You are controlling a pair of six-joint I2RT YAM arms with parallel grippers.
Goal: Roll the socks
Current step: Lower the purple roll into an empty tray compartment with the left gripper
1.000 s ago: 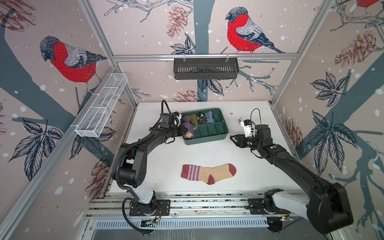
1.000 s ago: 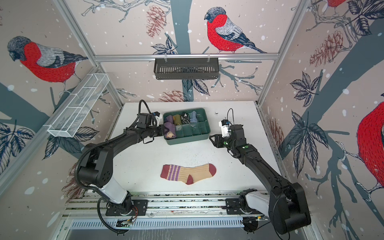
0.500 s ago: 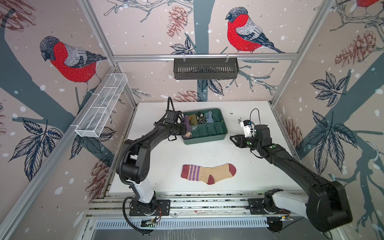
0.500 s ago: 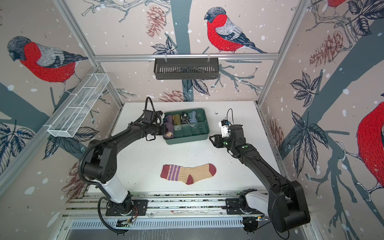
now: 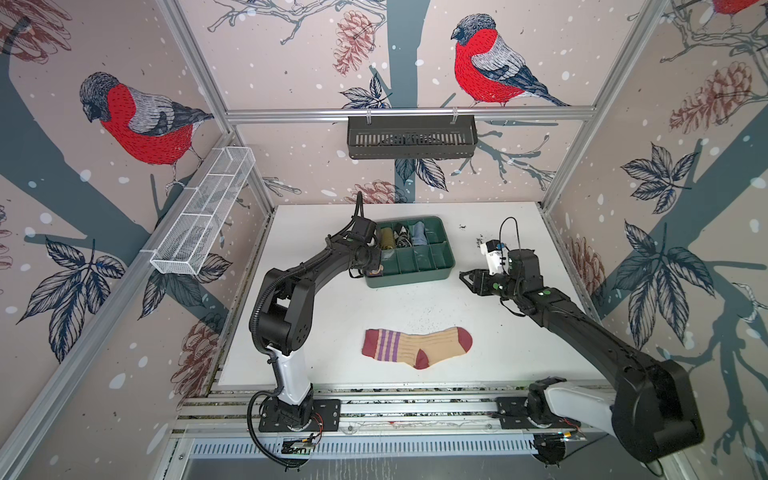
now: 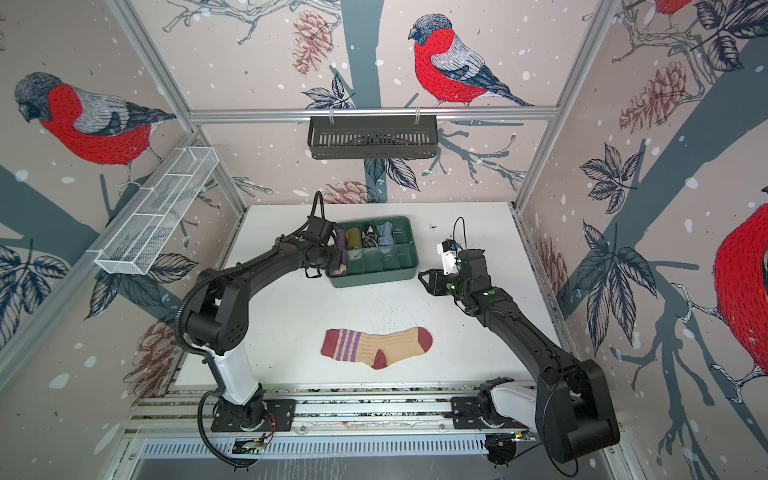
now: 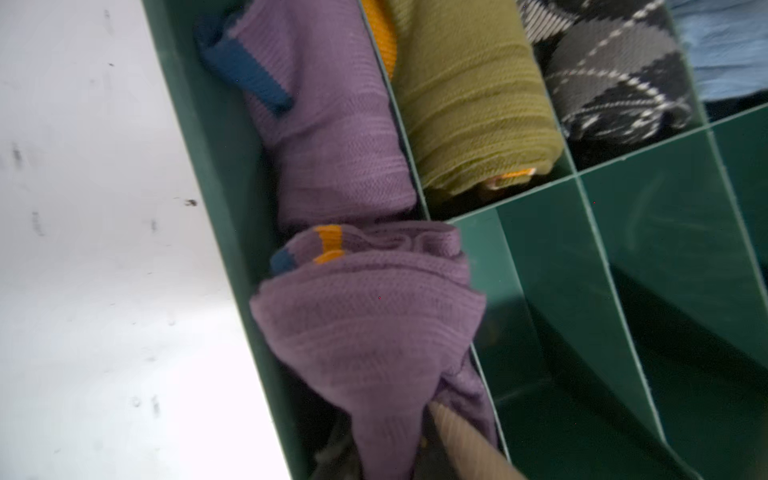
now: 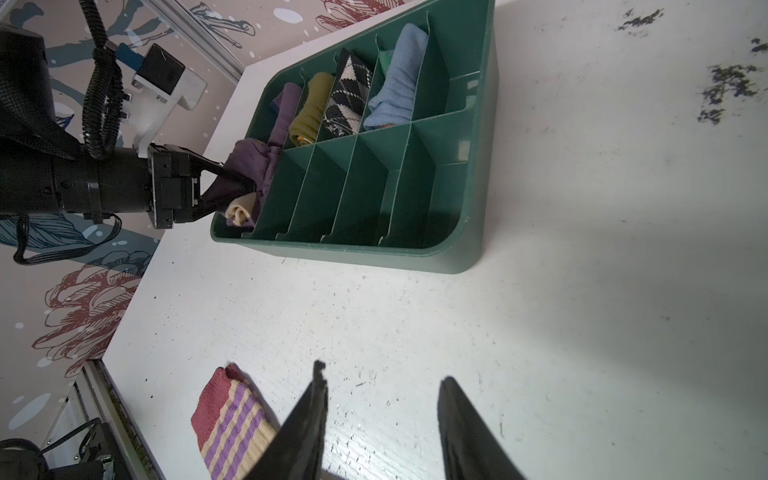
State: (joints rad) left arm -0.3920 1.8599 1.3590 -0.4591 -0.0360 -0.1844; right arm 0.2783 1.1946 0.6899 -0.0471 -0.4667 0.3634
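Left claw has swung over the tray, arm arched, clenching purple sock; right claw released.

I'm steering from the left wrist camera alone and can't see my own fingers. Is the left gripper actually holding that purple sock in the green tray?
Observer: Yes. The right wrist view shows the left gripper shut on the purple sock, at the end compartment of the tray.
Operator: Where's the second sock?
Observer: The striped sock lies flat and unrolled on the table, nearer the robot's base than the tray.
Operator: Is the other arm close to me?
Observer: No. The right gripper hangs open and empty, apart from the tray, on its right in both top views.
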